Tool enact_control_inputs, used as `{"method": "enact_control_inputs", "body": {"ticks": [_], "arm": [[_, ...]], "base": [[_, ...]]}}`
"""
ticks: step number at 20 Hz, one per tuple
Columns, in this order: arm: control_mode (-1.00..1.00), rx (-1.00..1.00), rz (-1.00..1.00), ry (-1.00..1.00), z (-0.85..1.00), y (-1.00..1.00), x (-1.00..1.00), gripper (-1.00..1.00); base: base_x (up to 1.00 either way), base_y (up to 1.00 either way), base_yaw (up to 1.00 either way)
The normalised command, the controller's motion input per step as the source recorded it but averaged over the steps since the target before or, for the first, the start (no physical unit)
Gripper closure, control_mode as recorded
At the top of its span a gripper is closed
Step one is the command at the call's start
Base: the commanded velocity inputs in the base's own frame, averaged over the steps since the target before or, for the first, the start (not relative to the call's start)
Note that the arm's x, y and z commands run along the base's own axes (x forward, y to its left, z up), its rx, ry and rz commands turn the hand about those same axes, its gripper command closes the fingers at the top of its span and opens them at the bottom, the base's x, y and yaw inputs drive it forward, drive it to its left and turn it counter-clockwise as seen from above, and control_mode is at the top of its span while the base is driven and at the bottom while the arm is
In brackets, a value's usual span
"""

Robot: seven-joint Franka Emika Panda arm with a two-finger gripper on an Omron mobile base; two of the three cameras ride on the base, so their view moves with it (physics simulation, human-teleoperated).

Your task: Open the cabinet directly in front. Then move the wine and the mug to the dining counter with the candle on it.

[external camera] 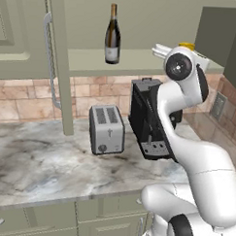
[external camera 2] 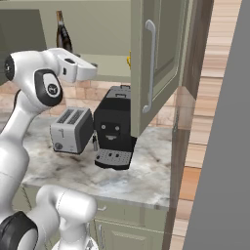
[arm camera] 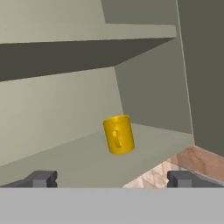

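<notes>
**Two spread fingers, one mug straight ahead**

Two dark fingertips (arm camera: 43,178) of the gripper (arm camera: 113,179) stand wide apart and hold nothing. The yellow mug (arm camera: 118,134) sits ahead of them on the lower shelf of the open sage-green cabinet (arm camera: 65,157), roughly centred between the tips but still apart from both. Its handle faces the fingers, and its axis reads as slightly tilted, which is probably the hand's roll. A straight reach forward looks enough to straddle it. The wine bottle (external camera: 112,35) stands upright on that shelf, well off to the left of the hand.
</notes>
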Motion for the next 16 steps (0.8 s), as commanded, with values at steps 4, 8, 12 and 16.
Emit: {"method": "enact_control_inputs", "body": {"ticks": [4, 8, 12, 16], "arm": [[-1.00, 0.00, 0.00, 0.00, 0.00, 0.00, 0.10, -1.00], [-1.00, 0.00, 0.00, 0.02, -0.02, -0.09, 0.03, -1.00], [-1.00, 0.00, 0.00, 0.03, 0.00, -0.21, 0.00, -1.00], [-1.00, 0.00, 0.00, 0.03, -0.01, -0.12, 0.12, -1.00]], "base": [[0.00, 0.00, 0.00], [0.00, 0.00, 0.00], [0.00, 0.00, 0.00], [0.00, 0.00, 0.00]]}}
